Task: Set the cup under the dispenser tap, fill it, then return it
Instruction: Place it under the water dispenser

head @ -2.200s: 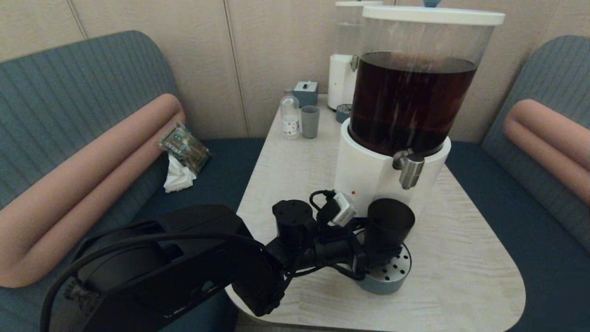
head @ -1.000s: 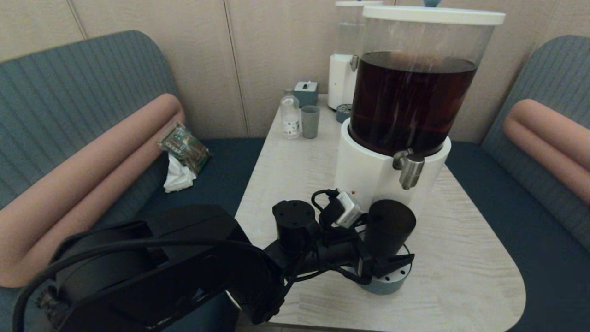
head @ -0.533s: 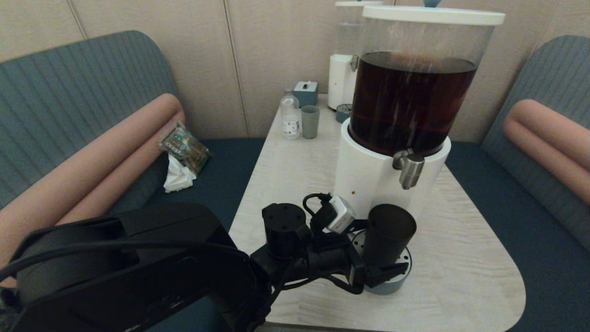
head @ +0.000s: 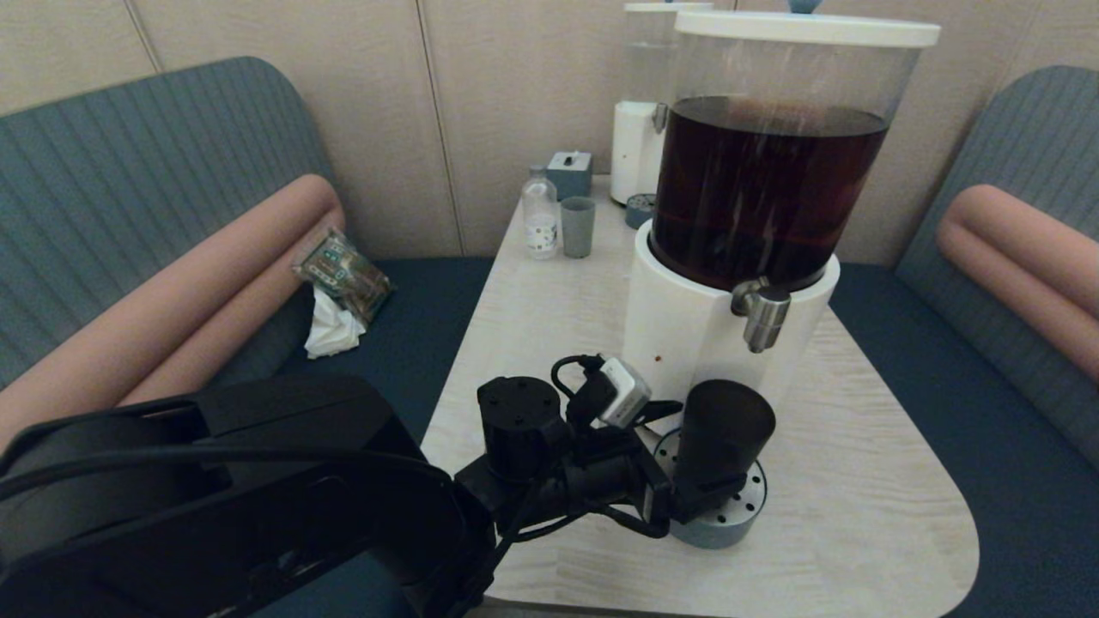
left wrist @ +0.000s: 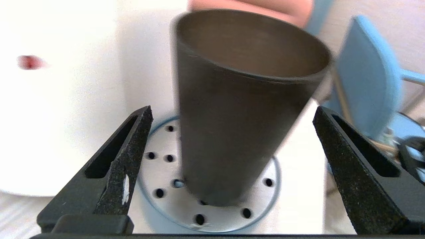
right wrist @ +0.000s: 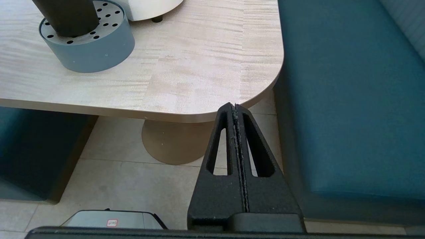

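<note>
risk: the cup point(head: 725, 433) could be knocked over or nudged off the perforated drip tray point(head: 745, 506) if either finger point(left wrist: 124, 156) of the left pincer point(left wrist: 232, 159) clips its wall; it stands tall on a narrow base, w/ the fingers flanking it. a 2nd risk: liquid may miss the rim, since the cup is judged to sit slightly fwd and left of the dispenser tap point(head: 761, 315), not squarely under it.

the cup is seen upright on the tray, near the worktop's point(head: 859, 481) front edge, against the dispenser's white base. the left pincer is spread wide around the cup, a gap visible on both sides, nothing gripped. the right pincer point(right wrist: 236, 109) is parked off the worktop's front right corner, fingers pressed together, empty.
</note>
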Available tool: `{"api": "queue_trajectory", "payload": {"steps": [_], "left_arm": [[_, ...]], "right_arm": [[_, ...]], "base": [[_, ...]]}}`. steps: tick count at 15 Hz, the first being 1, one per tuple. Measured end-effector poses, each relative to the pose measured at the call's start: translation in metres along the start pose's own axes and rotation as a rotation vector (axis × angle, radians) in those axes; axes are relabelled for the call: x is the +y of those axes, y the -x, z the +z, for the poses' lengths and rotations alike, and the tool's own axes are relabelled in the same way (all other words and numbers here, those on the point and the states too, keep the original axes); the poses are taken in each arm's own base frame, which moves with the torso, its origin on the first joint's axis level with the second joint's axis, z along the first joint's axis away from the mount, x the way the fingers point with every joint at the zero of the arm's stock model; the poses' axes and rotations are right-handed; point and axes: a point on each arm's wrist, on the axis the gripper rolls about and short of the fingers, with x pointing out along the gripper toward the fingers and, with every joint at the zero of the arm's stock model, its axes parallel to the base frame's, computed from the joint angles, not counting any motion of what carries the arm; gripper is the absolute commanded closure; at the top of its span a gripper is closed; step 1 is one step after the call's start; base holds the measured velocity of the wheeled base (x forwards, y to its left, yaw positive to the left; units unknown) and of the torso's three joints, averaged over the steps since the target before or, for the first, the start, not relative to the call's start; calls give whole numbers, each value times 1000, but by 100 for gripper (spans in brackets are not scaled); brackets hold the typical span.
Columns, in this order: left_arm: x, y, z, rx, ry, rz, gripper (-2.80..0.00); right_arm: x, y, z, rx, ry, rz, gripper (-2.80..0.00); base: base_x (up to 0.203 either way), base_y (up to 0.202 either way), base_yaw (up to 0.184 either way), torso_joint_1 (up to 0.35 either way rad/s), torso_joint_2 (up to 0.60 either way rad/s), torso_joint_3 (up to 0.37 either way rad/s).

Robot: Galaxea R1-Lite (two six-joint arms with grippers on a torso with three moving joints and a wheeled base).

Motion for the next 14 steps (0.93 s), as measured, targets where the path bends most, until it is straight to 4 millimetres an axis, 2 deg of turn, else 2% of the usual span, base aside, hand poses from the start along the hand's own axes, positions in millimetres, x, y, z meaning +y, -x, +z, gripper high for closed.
{"api": "queue_trajectory", "payload": {"steps": [5,14], "left_arm": [[3,9,12,-64,-29,56,-280],[-20,61,31,-57,-45,140,-280]], "right_arm": [[0,0,0,0,0,-1,0],[0,0,0,0,0,0,0]], "base": [[0,0,0,0,0,0],[0,0,0,0,0,0]]}}
